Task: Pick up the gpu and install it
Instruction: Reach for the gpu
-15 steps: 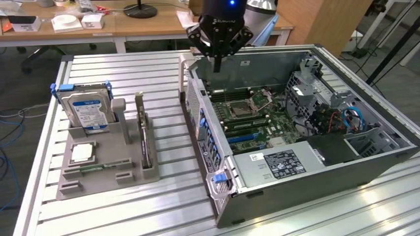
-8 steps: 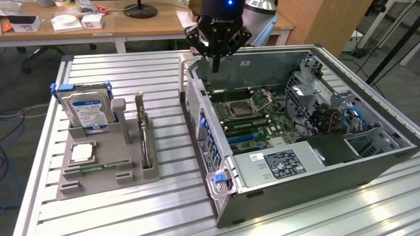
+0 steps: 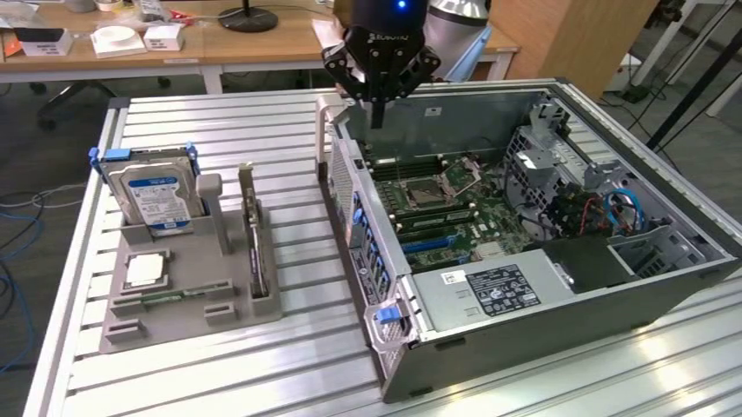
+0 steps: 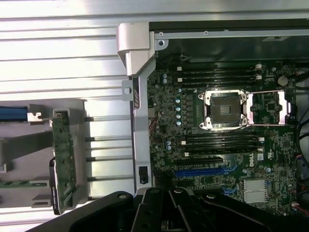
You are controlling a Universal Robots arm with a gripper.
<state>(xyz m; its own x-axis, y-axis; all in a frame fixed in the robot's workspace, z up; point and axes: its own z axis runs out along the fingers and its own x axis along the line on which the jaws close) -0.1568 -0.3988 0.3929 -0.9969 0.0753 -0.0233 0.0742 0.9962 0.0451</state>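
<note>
Below the hand (image 3: 377, 115) and off to the exterior view's left of it, the gpu (image 3: 252, 228) stands on its long edge in a slot of the grey holder (image 3: 186, 300) on the table (image 3: 232, 130). The hand hangs over the far end of the left wall of the open computer case (image 3: 603, 304), between the holder and the motherboard (image 3: 447, 217). Its fingers are pressed together and carry nothing. The card's long axis runs about parallel to that case wall, from far to near in the exterior view, with its thin top edge facing up. From the hand, the hard drive (image 3: 155, 198) stands beyond the card, so the card is the nearer one. I judge that the pick is not yet begun.
</note>
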